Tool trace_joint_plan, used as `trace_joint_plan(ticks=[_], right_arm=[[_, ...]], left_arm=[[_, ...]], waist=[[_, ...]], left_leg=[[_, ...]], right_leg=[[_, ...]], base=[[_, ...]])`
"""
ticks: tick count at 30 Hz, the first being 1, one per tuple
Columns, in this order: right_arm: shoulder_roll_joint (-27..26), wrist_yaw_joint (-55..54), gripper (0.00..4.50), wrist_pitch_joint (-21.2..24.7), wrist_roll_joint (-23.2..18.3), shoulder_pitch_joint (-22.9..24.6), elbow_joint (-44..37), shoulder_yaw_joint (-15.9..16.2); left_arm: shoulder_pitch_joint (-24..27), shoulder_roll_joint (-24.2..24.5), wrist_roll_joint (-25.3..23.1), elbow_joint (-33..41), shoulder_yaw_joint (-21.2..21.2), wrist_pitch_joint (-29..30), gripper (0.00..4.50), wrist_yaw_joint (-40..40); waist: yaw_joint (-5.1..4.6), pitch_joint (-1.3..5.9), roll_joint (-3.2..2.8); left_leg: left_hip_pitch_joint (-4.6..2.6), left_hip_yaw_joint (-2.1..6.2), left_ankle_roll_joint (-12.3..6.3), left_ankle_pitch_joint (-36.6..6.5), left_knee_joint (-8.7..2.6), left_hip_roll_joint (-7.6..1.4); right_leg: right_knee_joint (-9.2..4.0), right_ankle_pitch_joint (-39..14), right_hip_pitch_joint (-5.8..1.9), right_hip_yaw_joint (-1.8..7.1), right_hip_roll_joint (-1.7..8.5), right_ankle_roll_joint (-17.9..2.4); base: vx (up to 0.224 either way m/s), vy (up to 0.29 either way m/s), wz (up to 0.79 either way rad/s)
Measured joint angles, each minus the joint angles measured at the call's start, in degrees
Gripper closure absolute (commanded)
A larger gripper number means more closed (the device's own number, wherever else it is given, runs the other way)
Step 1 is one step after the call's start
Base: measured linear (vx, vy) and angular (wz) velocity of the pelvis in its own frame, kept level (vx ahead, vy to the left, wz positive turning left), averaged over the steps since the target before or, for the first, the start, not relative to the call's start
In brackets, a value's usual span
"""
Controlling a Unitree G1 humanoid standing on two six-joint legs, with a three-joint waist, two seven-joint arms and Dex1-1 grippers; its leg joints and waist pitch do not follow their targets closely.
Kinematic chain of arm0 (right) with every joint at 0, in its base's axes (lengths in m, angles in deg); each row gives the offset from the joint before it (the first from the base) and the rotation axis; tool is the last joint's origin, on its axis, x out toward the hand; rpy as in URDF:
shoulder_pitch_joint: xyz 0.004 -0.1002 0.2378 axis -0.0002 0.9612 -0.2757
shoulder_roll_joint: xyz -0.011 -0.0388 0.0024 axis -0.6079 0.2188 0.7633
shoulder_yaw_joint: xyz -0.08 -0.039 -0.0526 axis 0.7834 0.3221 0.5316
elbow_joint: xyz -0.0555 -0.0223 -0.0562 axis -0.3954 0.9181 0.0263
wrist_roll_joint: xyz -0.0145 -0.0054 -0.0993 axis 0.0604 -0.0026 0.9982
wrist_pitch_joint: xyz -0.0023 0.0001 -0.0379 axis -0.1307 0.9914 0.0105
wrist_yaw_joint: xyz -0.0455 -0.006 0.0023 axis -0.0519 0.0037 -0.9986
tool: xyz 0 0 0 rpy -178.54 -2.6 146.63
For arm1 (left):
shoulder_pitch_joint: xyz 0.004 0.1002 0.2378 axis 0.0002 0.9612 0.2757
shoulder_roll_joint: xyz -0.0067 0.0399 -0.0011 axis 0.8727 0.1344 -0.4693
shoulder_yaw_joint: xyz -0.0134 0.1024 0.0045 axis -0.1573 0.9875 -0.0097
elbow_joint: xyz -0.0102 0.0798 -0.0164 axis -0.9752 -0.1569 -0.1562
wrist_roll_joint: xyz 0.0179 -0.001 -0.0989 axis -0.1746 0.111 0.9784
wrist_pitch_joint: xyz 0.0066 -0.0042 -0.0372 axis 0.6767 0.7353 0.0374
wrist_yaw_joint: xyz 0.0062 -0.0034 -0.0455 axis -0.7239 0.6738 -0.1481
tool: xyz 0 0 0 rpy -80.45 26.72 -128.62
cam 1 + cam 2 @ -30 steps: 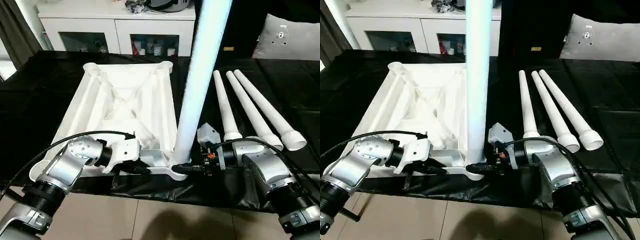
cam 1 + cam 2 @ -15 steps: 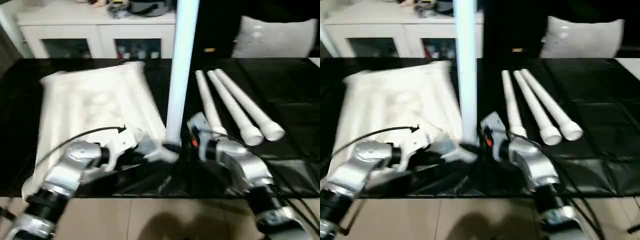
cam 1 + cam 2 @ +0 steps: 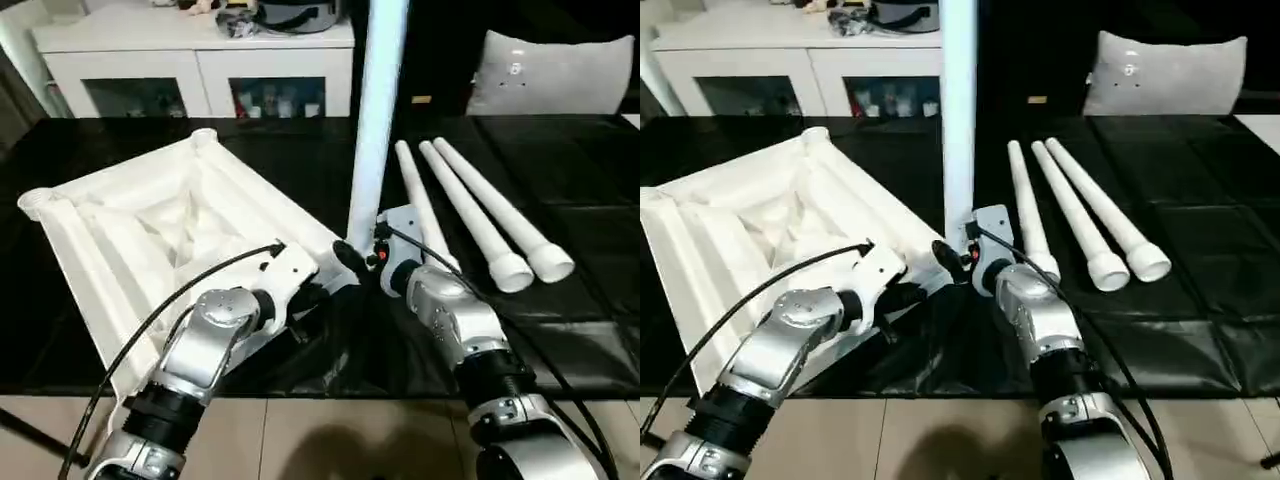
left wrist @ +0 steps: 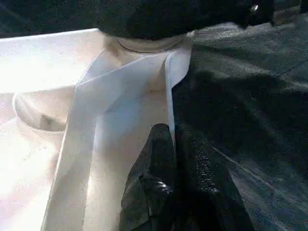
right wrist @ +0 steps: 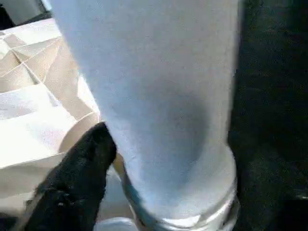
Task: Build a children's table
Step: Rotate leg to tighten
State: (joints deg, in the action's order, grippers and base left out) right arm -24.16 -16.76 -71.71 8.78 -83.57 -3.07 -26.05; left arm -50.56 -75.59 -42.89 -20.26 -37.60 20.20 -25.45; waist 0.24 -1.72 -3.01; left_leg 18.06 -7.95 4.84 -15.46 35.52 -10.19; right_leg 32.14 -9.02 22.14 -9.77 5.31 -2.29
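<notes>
On black cloth, one tabletop (image 3: 150, 230), one upright leg (image 3: 375, 110), three lying legs (image 3: 480, 215)

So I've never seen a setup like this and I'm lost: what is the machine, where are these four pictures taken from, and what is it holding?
It is a humanoid robot with two silver arms. Two pictures come from its head, looking down; two come from cameras on its wrists. On the black-covered table lies a white plastic rectangular tabletop, ribbed underside up. The left gripper pinches the tabletop's rim. The right gripper is at the base of one long white tubular leg, which stands upright at a corner; its grip is unclear. Three spare white legs lie alongside.
</notes>
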Motion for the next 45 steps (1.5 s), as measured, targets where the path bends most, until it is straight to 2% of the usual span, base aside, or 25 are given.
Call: trace_joint_plan(ticks=[3, 6, 9, 16, 20, 24, 26, 29, 30, 33, 34, 38, 40, 45], right_arm=[[0.9, 1.8, 0.19, -2.9, 0.1, 1.6, -0.6, 0.4], [4.1, 7.6, 0.08, -5.6, -0.1, 4.3, -3.5, 1.6], [7.2, 12.6, 0.08, -6.5, -0.2, 5.9, -5.4, 2.4], [13.6, 22.9, 0.08, -6.8, -2.3, 8.0, -9.2, 3.6], [20.6, 33.3, 0.08, -6.5, -3.2, 8.1, -12.7, 6.0], [22.0, 38.1, 0.08, -6.8, -3.2, 7.8, -13.0, 7.7], [22.6, 40.5, 0.35, -7.5, -2.5, 7.0, -12.1, 9.2], [24.3, 43.7, 0.47, -8.0, -2.2, 5.6, -11.3, 10.4], [24.4, 45.1, 0.66, -7.9, -2.2, 5.4, -11.3, 10.7], [24.5, 47.3, 0.85, -7.6, -2.1, 5.0, -11.3, 12.8], [24.4, 47.7, 1.09, -7.3, -2.1, 4.7, -11.0, 13.1], [24.2, 48.5, 1.3, -7.2, -2.0, 4.0, -10.2, 13.6], [24.2, 48.8, 1.62, -7.2, -2.1, 3.9, -10.0, 13.6], [23.8, 49.3, 1.77, -6.9, -2.3, 3.7, -9.4, 13.6]], left_arm=[[-0.3, 1.4, -0.2, 0.3, 0.7, -1.7, 4.5, 0.8], [-1.0, 2.9, -0.4, -0.5, 1.0, -4.2, 4.5, 2.8], [-1.2, 4.0, 0.2, -1.2, 0.8, -6.3, 4.5, 5.1], [-1.0, 6.9, 2.3, -2.6, 1.2, -11.0, 4.5, 11.4], [-0.3, 10.5, 4.3, -3.3, 1.9, -15.6, 4.5, 18.3], [-0.3, 12.0, 4.7, -3.4, 2.5, -17.6, 4.5, 22.2], [-0.7, 12.9, 5.0, -3.8, 3.1, -18.8, 4.5, 24.1], [-1.1, 14.1, 5.4, -5.1, 3.6, -21.0, 4.5, 26.6], [-1.3, 14.5, 5.5, -5.7, 3.6, -21.8, 4.5, 27.5], [-1.7, 15.2, 5.7, -6.3, 3.8, -22.7, 4.5, 29.3], [-1.9, 15.3, 5.7, -6.5, 3.8, -22.9, 4.5, 29.7], [-2.0, 15.4, 5.6, -7.0, 3.9, -23.8, 4.5, 30.2], [-2.0, 15.5, 5.7, -7.0, 3.9, -23.8, 4.5, 30.3], [-2.0, 15.7, 6.0, -7.6, 3.8, -24.4, 4.5, 30.7]], waist=[[0.72, 0.0, 0.0], [1.81, 0.0, -0.01], [2.16, 0.01, -0.03], [3.02, -0.02, -0.1], [3.73, -0.07, -0.2], [3.94, -0.06, -0.22], [4.08, -0.06, -0.21], [4.66, -0.05, -0.21], [4.83, -0.04, -0.19], [4.92, -0.04, -0.19], [4.93, -0.04, -0.19], [5.04, -0.02, -0.14], [5.03, -0.02, -0.14], [4.98, -0.01, -0.13]], left_leg=[[0.12, -0.14, -0.13, 0.2, -0.48, -0.09], [0.75, -0.19, -0.32, 0.4, -0.49, -0.07], [0.94, -0.2, -0.37, 0.4, -0.49, -0.08], [0.96, -0.3, -0.41, 0.5, -0.46, -0.1], [0.98, -0.29, -0.41, 0.5, -0.44, -0.11], [0.98, -0.3, -0.41, 0.5, -0.42, -0.12], [0.98, -0.31, -0.41, 0.5, -0.42, -0.12], [0.97, -0.31, -0.41, 0.5, -0.4, -0.13], [0.97, -0.32, -0.41, 0.5, -0.4, -0.14], [0.97, -0.33, -0.41, 0.5, -0.4, -0.15], [0.97, -0.34, -0.41, 0.5, -0.39, -0.15], [0.97, -0.34, -0.41, 0.5, -0.36, -0.15], [0.97, -0.34, -0.41, 0.5, -0.35, -0.15], [0.96, -0.35, -0.41, 0.5, -0.35, -0.16]], right_leg=[[0.23, 0.0, 0.34, 0.01, -0.02, 0.0], [0.78, -0.1, 1.11, 0.12, 0.02, -0.4], [0.99, -0.3, 1.39, 0.14, 0.04, -0.5], [1.0, -0.2, 1.49, 0.19, 0.03, -0.5], [1.0, -0.2, 1.47, 0.18, 0.02, -0.5], [1.01, -0.2, 1.48, 0.19, 0.02, -0.5], [1.02, -0.2, 1.48, 0.19, 0.02, -0.5], [1.03, -0.2, 1.47, 0.19, 0.01, -0.5], [1.05, -0.2, 1.47, 0.19, 0.01, -0.5], [1.06, -0.2, 1.48, 0.19, 0.0, -0.5], [1.06, -0.2, 1.48, 0.2, 0.0, -0.5], [1.08, -0.2, 1.48, 0.21, 0.0, -0.5], [1.09, -0.2, 1.48, 0.21, 0.0, -0.5], [1.11, -0.2, 1.48, 0.21, 0.0, -0.5]], base=[[0.0, 0.0, 0.0], [0.0, 0.0, 0.0], [0.0, 0.0, 0.0], [0.0, 0.0, 0.0], [0.0, 0.0, 0.0], [0.0, 0.0, 0.0], [0.0, 0.0, 0.0], [0.0, 0.0, 0.0], [0.0, 0.0, 0.0], [0.0, 0.0, 0.0], [0.0, 0.0, 0.0], [0.0, 0.0, 0.0], [0.0, 0.0, 0.0], [0.0, 0.0, 0.0]])
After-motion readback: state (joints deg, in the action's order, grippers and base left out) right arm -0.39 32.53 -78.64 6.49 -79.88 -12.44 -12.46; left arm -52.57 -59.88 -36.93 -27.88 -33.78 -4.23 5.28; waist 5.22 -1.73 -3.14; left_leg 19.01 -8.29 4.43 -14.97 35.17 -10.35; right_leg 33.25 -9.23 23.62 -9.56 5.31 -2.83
